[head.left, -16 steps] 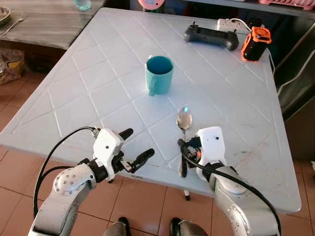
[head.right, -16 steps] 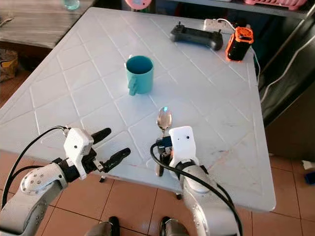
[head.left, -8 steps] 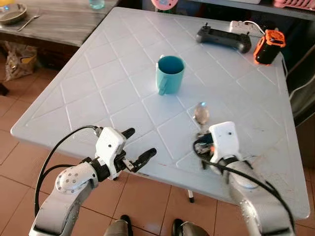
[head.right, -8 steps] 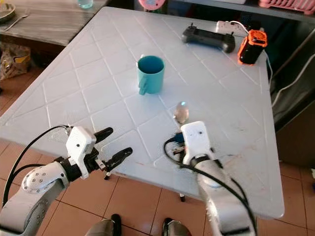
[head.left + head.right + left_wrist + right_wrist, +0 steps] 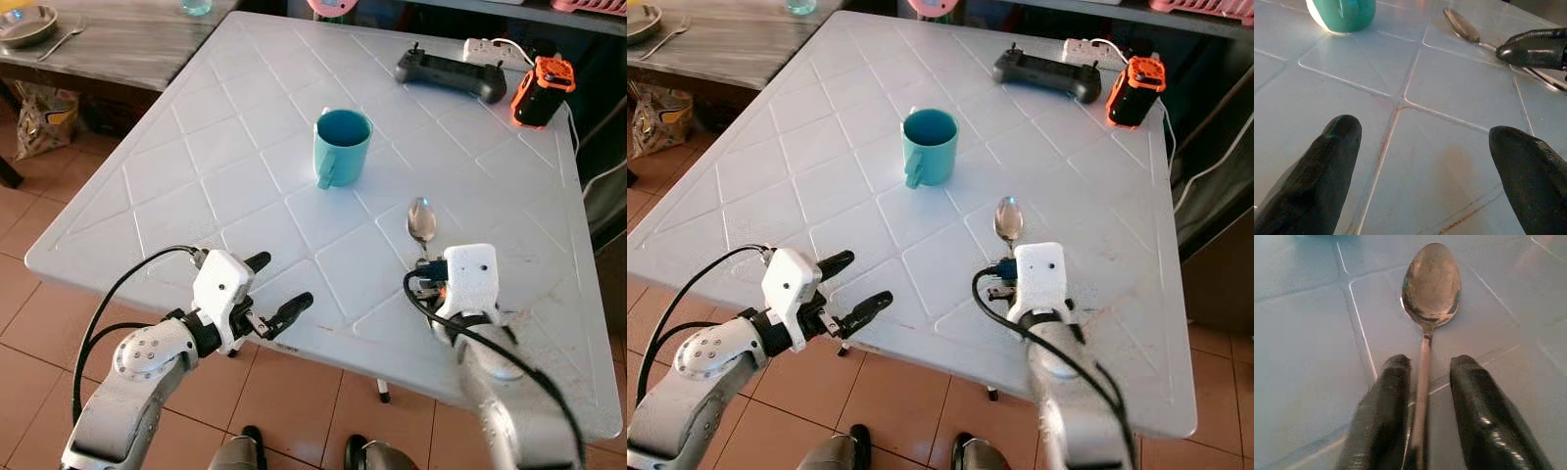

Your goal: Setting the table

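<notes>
spoon (image 5: 1431, 281) stiff, light, slick (thin handle); hold mid-handle | right gripper (image 5: 1422, 382) open around it | left gripper (image 5: 1425, 161) spread, empty | worktop (image 5: 196, 166)

Teal mug (image 5: 342, 145), silver spoon (image 5: 1431, 284), pale diamond-patterned table (image 5: 196, 166), apparently orange-black device (image 5: 542, 90)

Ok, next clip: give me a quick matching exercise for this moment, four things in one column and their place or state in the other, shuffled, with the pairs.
Things:
1. teal mug
2. spoon
3. left gripper
4. orange device

Place or state:
A. handle between the right gripper's jaws, bowl pointing away from the robot
B. at the table's far right corner, beside the black controller
C. jaws spread, nothing in them, at the near table edge
D. upright near the middle of the white table

Pairs: 1-D, 2-A, 3-C, 4-B
</notes>
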